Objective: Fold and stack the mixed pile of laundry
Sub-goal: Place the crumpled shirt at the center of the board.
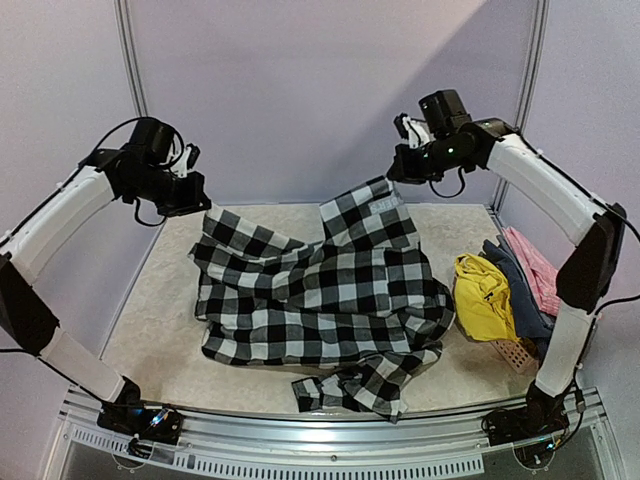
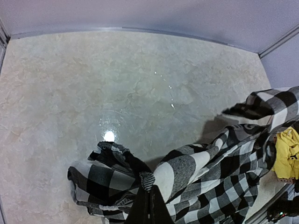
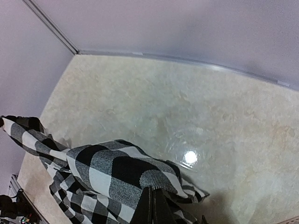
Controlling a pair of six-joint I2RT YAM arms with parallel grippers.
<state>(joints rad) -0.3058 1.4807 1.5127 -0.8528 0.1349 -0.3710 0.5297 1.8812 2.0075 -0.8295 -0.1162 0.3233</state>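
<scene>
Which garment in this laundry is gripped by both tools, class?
The black-and-white checked shirt: left tool and right tool each pinch an upper edge. The yellow garment, blue-grey garment and pink garment lie heaped at the right.

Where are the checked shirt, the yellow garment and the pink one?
checked shirt [image 1: 330,300]: top view, middle of its body
yellow garment [image 1: 482,295]: top view, its bunched middle
pink garment [image 1: 535,268]: top view, its visible strip
</scene>
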